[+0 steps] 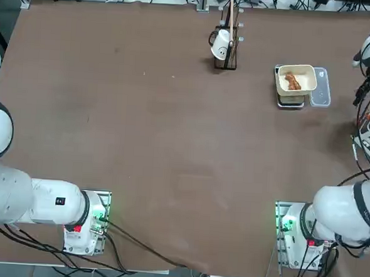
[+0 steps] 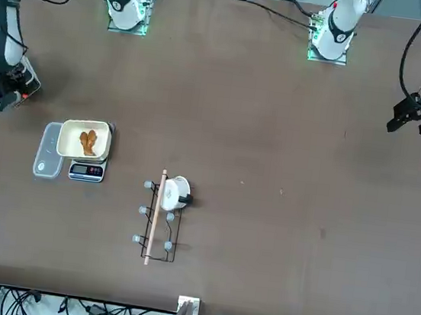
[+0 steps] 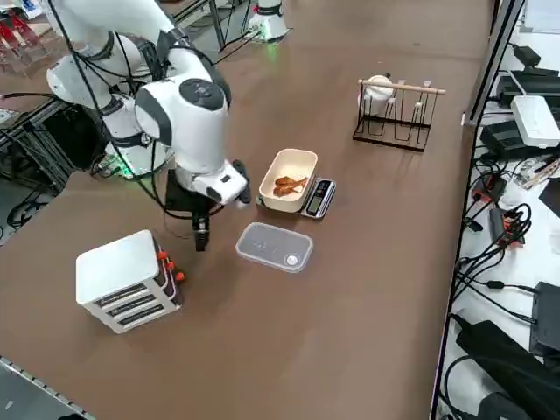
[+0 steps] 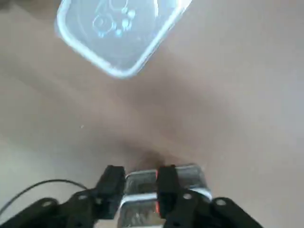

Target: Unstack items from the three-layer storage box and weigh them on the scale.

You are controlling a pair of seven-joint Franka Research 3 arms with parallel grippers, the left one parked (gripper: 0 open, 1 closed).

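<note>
Top view: the scale (image 1: 291,101) sits at two o'clock on the table (image 1: 141,142), orange-brown items (image 1: 293,82) in its cream tray (image 1: 296,78).

Right side view: the right arm bends down, its gripper (image 3: 201,236) pointing at the table between the three-layer storage box (image 3: 127,280) and a clear lid (image 3: 275,247).

Right wrist view: the gripper's fingers (image 4: 112,183) stand partly apart, empty.

— From overhead we look straight down, arm bases at the bottom; across the table we face them.

— At the right side we look diagonally; all three share the scale (image 1: 292,95). The wrist camera sits close above the tabletop.
</note>
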